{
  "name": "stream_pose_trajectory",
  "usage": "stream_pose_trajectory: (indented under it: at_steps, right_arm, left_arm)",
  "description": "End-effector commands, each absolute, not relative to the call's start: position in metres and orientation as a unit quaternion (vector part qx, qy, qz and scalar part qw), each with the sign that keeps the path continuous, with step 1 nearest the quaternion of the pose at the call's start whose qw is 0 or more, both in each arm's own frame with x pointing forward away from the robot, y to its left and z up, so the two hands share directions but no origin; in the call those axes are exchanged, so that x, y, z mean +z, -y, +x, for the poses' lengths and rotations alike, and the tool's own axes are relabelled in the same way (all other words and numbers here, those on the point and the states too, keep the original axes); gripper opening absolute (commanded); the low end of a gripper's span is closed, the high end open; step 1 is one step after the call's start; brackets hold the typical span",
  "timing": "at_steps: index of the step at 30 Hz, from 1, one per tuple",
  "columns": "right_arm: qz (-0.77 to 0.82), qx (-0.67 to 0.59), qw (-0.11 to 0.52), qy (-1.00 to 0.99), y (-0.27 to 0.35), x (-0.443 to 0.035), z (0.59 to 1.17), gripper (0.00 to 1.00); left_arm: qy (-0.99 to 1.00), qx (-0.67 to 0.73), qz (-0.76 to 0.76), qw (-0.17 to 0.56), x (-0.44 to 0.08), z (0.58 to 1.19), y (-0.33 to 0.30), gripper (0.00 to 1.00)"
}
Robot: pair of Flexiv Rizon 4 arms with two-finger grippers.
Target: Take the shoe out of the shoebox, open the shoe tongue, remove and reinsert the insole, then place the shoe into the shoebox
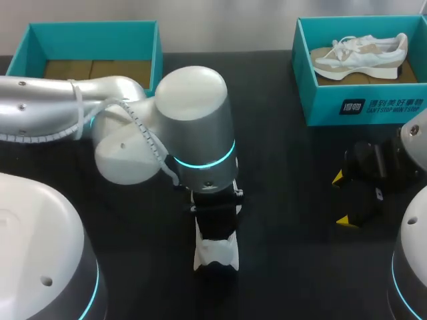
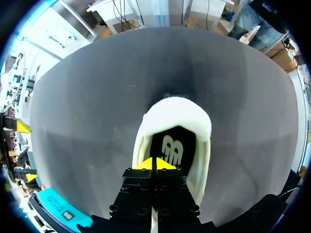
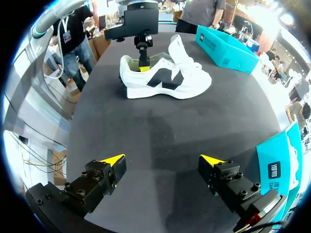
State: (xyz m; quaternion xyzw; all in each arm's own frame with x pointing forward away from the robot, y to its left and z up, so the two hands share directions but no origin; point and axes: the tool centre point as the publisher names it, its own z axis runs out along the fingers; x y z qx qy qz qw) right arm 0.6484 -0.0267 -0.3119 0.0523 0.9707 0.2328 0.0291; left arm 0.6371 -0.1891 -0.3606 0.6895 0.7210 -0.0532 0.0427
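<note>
A white shoe (image 1: 215, 253) with a dark side logo lies on the black table near its front middle, seen side-on in the right wrist view (image 3: 165, 80). Its tongue (image 3: 177, 46) stands pulled up. My left gripper (image 2: 154, 164) is shut, its yellow tips together down in the heel opening just over the black insole (image 2: 176, 145); from the right wrist view the same gripper (image 3: 143, 67) dips into the shoe's heel end. Whether the tips pinch the insole is not visible. My right gripper (image 3: 163, 160) stands open with nothing in it over bare table, well to the right of the shoe (image 1: 341, 199).
A teal shoebox (image 1: 367, 107) at the back right holds a second white shoe (image 1: 363, 57). Another teal box (image 1: 33, 40) at the back left shows only its cardboard floor. My left arm's large wrist (image 1: 193, 127) hangs over the table's middle.
</note>
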Motion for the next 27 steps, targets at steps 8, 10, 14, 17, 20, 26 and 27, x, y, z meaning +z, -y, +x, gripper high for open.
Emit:
stream_pose_trajectory:
  at_steps: [8,10,14,17,20,26,27]
  right_arm:
    - [0.052,0.232,0.030,-0.971,0.027,-0.312,0.647,1.00]
    - [0.052,0.232,0.030,-0.971,0.027,-0.312,0.647,1.00]
    - [0.052,0.232,0.030,-0.971,0.027,-0.312,0.647,1.00]
    - [0.052,0.232,0.030,-0.971,0.027,-0.312,0.647,1.00]
    - [0.052,0.232,0.030,-0.971,0.027,-0.312,0.647,1.00]
    - [0.052,0.232,0.030,-0.971,0.027,-0.312,0.647,1.00]
    - [0.052,0.232,0.030,-0.971,0.027,-0.312,0.647,1.00]
  left_arm:
    - [-0.733,-0.016,0.676,0.079,-0.345,0.643,0.167,0.00]
    - [-0.736,-0.018,0.672,0.080,-0.349,0.643,0.166,0.00]
    - [-0.741,-0.008,0.666,0.087,-0.355,0.645,0.167,0.00]
    - [-0.744,0.002,0.661,0.094,-0.358,0.650,0.167,0.00]
    - [-0.749,0.007,0.656,0.095,-0.361,0.657,0.166,0.00]
    - [-0.755,0.008,0.648,0.098,-0.359,0.663,0.165,0.00]
    - [-0.755,0.008,0.648,0.099,-0.358,0.664,0.165,0.00]
